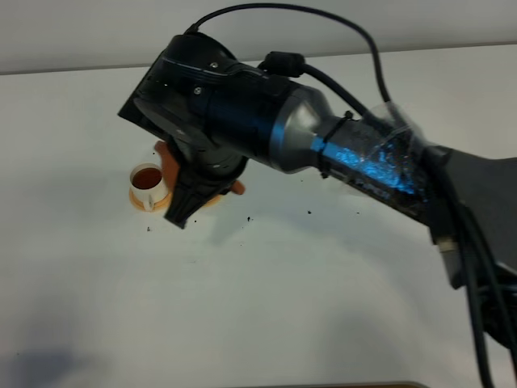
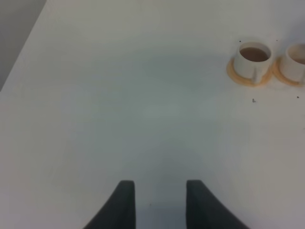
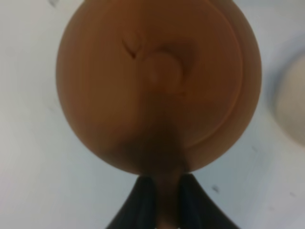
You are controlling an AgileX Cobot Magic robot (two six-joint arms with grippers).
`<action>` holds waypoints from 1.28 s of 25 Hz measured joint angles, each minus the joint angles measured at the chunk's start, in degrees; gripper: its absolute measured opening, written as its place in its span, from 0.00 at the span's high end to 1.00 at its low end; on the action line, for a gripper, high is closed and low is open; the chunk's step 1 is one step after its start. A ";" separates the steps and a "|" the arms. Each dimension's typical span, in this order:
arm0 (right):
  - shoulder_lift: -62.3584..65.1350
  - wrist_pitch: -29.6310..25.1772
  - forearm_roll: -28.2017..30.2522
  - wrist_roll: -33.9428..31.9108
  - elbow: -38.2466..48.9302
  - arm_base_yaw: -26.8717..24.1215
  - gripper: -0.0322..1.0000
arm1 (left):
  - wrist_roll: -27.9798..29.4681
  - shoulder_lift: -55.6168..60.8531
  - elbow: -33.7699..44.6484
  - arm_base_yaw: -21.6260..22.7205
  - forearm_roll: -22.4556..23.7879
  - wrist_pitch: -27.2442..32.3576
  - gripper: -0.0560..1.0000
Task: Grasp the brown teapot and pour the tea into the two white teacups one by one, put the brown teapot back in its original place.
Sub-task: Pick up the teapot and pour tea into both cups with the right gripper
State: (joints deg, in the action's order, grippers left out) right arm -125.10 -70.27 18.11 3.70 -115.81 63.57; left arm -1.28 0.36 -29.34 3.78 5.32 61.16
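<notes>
In the right wrist view the brown teapot (image 3: pixel 157 86) fills the frame from above, its lid knob in the middle. My right gripper (image 3: pixel 162 200) is shut on its stubby handle. From the high camera the right arm covers the pot, and only a brown sliver (image 1: pixel 166 153) shows beside the gripper (image 1: pixel 187 198). One white teacup (image 1: pixel 148 184) holds brown tea on its orange saucer, just left of the gripper. The left wrist view shows both white teacups (image 2: pixel 254 59) (image 2: pixel 296 62) side by side, far from my open, empty left gripper (image 2: pixel 159 205). The original place cannot be made out.
The white table (image 1: pixel 266 299) carries a few dark specks (image 1: pixel 248 218) near the cups. A pale rounded shape (image 3: pixel 293 105) lies beside the teapot; whether it is a cup or a coaster I cannot tell. The right arm's cables (image 1: pixel 477 275) hang at the right.
</notes>
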 joint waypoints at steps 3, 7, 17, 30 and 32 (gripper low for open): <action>1.80 -0.03 2.68 1.27 4.66 0.00 0.88 | 0.00 0.00 0.00 0.00 0.00 0.00 0.70; 1.99 -0.03 6.12 3.25 9.07 0.00 0.88 | 0.00 0.00 0.00 0.00 0.00 0.00 0.70; -2.57 3.75 13.86 8.36 10.34 0.00 0.88 | 0.00 0.00 0.00 0.00 0.00 0.00 0.70; -3.39 7.98 20.34 12.35 10.34 0.05 0.88 | 0.00 0.00 0.00 0.00 0.00 0.00 0.70; -3.59 8.81 21.89 13.30 10.34 0.17 0.88 | 0.00 0.00 0.00 0.00 0.00 0.00 0.70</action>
State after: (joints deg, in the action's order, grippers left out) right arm -128.69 -61.46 40.00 17.00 -105.47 63.75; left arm -1.28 0.36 -29.34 3.78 5.32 61.16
